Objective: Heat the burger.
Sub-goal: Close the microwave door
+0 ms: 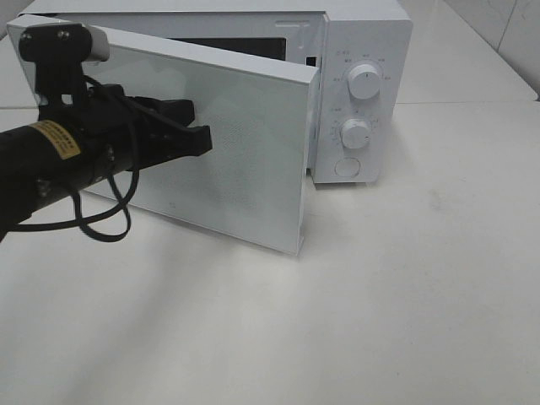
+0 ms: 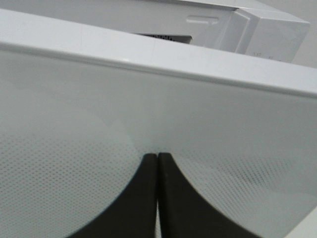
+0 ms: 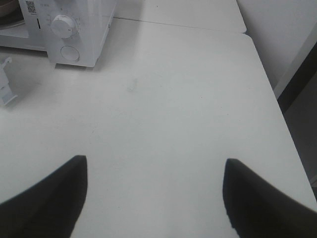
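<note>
Microwave door (image 1: 240, 160) stands part open in the high view. My left claw (image 1: 201, 126) is up against its dotted window, on a black arm that reaches in from the left, roughly level, with a cable looped beneath it. Only the left wrist view settles that claw (image 2: 157, 157): its fingers are pressed together with nothing between them, and the tips meet the glass as far as I can tell. My right claw (image 3: 154, 161) appears in its own wrist view alone, spread wide and holding nothing, above bare white counter (image 3: 178, 99) and well apart from the microwave (image 3: 74, 29). The high view shows two dials (image 1: 364, 82) and a round button (image 1: 347, 166) on the control panel. The right wrist view adds a QR sticker (image 3: 30, 7) to the left of the panel. Print around the dials and on the arm's yellow label (image 1: 57, 139) is too small for me to read. I cannot tell where the burger is, since the door hides the oven's inside.
</note>
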`<move>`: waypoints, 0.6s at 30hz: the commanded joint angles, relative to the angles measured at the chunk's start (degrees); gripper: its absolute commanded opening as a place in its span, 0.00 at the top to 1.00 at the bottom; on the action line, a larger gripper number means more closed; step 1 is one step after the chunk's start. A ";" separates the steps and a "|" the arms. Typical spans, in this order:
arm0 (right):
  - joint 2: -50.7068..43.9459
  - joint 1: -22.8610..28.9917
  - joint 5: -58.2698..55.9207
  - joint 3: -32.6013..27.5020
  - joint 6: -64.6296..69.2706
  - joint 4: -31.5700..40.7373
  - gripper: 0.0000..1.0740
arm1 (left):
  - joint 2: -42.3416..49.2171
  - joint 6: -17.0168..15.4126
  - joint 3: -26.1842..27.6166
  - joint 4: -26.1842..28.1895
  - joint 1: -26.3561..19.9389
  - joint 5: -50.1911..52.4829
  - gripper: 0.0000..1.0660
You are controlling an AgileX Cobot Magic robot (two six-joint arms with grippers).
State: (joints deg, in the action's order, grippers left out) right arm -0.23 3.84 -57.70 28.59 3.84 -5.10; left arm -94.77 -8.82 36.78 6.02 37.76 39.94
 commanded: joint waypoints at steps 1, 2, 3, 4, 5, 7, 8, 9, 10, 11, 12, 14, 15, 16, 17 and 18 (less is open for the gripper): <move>-1.49 -0.23 0.74 -0.06 0.23 0.06 0.31 | -2.86 0.17 4.01 2.23 1.78 -0.29 1.00; -1.49 -0.23 0.74 -0.06 0.23 0.06 0.31 | -2.86 0.17 4.01 2.23 1.78 -0.29 1.00; -1.49 -0.23 0.74 -0.06 0.23 0.06 0.31 | -3.55 0.17 4.98 2.23 1.89 -0.34 1.00; -1.49 -0.23 0.74 -0.06 0.23 0.06 0.31 | -4.93 0.17 6.88 2.52 2.29 -0.29 1.00; -1.49 -0.23 0.74 -0.06 0.23 0.06 0.31 | -4.93 0.17 6.88 2.52 2.29 -0.29 1.00; -1.49 -0.23 0.74 -0.06 0.23 0.06 0.31 | -6.76 0.17 9.68 2.64 2.29 -0.34 1.00; -1.49 -0.23 0.74 -0.06 0.23 0.06 0.31 | -6.76 0.17 9.68 2.64 2.29 -0.34 1.00; -1.49 -0.23 0.74 -0.06 0.23 0.06 0.31 | -7.96 0.17 11.52 2.92 2.29 -0.46 1.00; -1.49 -0.23 0.74 -0.06 0.23 0.06 0.31 | -8.59 0.17 12.49 3.04 2.29 -0.57 1.00; -1.49 -0.23 0.74 -0.06 0.23 0.06 0.31 | -8.59 0.17 12.49 3.04 2.29 -0.57 1.00; -1.49 -0.23 0.74 -0.06 0.23 0.06 0.31 | -9.57 0.17 14.55 3.32 2.29 -1.43 1.00; -1.49 -0.23 0.74 -0.06 0.23 0.06 0.31 | -10.03 0.17 15.41 3.44 2.29 -2.01 1.00; -1.49 -0.23 0.74 -0.06 0.17 0.06 0.31 | -11.12 0.17 17.19 3.50 2.29 -3.44 1.00; -1.49 -0.23 0.74 -0.06 0.17 0.06 0.31 | -11.12 0.17 17.19 3.50 2.29 -3.44 1.00; -1.49 -0.23 0.74 -0.06 0.17 0.06 0.31 | -12.55 0.34 19.02 3.55 2.29 -4.07 1.00; -1.49 -0.23 0.74 -0.06 0.17 0.06 0.31 | -13.24 0.46 19.82 3.67 2.29 -4.41 1.00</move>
State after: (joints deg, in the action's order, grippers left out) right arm -0.23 3.84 -57.70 28.59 3.84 -5.10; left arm -106.46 -8.82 54.26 9.05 39.65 36.78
